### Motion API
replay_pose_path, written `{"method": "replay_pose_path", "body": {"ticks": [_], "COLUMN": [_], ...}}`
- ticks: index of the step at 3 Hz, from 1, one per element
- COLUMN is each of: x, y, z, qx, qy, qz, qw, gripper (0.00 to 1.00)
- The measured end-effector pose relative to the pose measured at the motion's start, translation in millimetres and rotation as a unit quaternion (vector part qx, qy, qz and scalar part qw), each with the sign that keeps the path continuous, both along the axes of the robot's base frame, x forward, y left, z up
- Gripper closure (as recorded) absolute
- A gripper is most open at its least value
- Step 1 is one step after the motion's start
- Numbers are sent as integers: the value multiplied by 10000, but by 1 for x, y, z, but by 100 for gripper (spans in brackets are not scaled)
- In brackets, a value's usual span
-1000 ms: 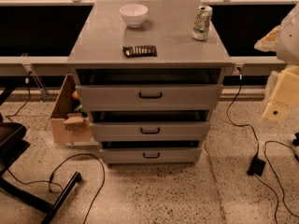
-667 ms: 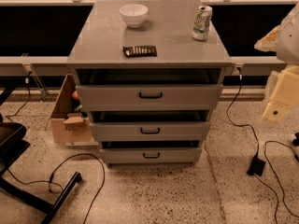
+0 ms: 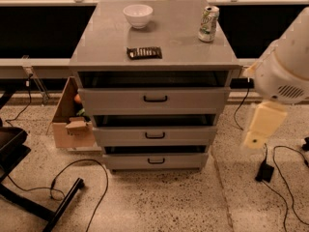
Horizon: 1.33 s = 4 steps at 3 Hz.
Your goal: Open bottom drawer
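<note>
bottom drawer (image 3: pixel 156 161) seen lowest in cabinet (image 3: pixel 154 37) | gripper (image 3: pixel 260 127) held right of cabinet, well apart from it | gripper open

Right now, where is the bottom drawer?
In the camera view, the bottom drawer is lowest in the cabinet, under the middle drawer; the gripper hangs to its right.

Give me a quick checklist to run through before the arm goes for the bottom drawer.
1. Bottom drawer in view, front facing out: ok.
2. Its black handle uncovered: ok.
3. Claw at the handle: not ok; it hangs right of the cabinet, apart from it.
4. Floor cable out of the drawer's path: cannot tell; it loops near the left corner.
5. Can and bowl upright on top: ok.
</note>
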State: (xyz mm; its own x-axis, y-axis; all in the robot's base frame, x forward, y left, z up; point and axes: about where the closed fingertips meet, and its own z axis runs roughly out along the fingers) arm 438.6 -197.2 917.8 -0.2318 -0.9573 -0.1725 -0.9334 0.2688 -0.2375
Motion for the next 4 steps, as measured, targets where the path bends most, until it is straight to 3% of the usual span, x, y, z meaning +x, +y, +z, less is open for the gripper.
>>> {"method": "replay_pose_path", "body": {"ticks": [1,2,3,4], "x": [4,16,31,48], "y": [6,14,16,18], "z": [-62,-179,-258,-319], "qx": [-242,-651,-951,-1046], "qy": [44,86,194,935], "qz": [-164,-250,-180,-140], "qw": [9996,9975,9951,9900], "gripper": [0,0,0,0]}}
